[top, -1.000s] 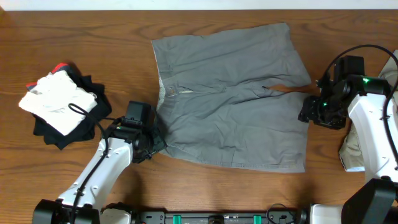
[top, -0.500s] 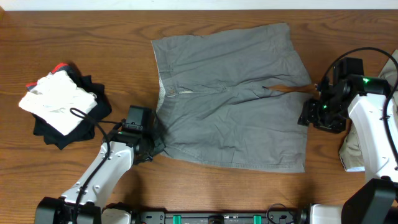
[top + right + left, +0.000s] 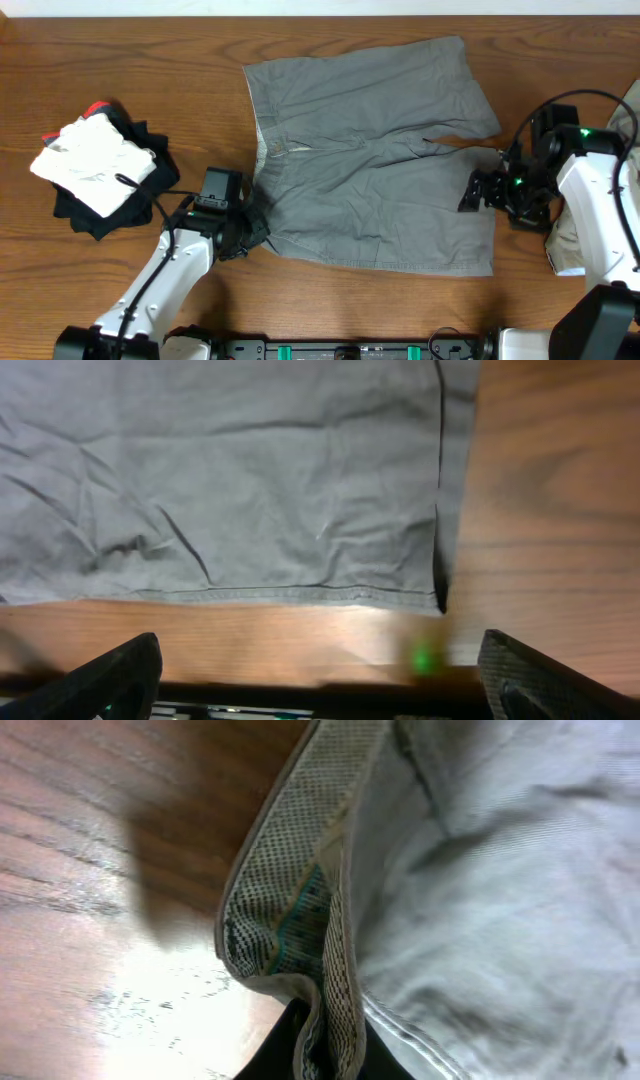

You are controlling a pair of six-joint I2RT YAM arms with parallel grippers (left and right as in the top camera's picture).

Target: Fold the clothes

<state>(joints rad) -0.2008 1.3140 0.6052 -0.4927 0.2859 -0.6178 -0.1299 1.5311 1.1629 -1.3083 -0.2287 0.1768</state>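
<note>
Grey shorts (image 3: 370, 160) lie spread flat in the middle of the table, waistband to the left, legs to the right. My left gripper (image 3: 255, 228) is at the near-left waistband corner. In the left wrist view the patterned waistband lining (image 3: 300, 890) runs down between its dark fingers (image 3: 270, 1060), so the gripper (image 3: 325, 1055) is shut on it. My right gripper (image 3: 480, 190) stands wide open at the hem of the near leg. In the right wrist view its fingers (image 3: 110, 680) are far apart over bare wood, just short of the hem (image 3: 300, 596), holding nothing.
A pale beige garment (image 3: 562, 248) lies at the right edge, partly under the right arm. At the left sits a pile of white cloth (image 3: 95, 165) on black clothes (image 3: 150, 150). Bare wooden table (image 3: 330, 300) runs along the front.
The left gripper has closed on the waistband corner. The right gripper has opened wide and shifted nearer me, toward the leg hem.
</note>
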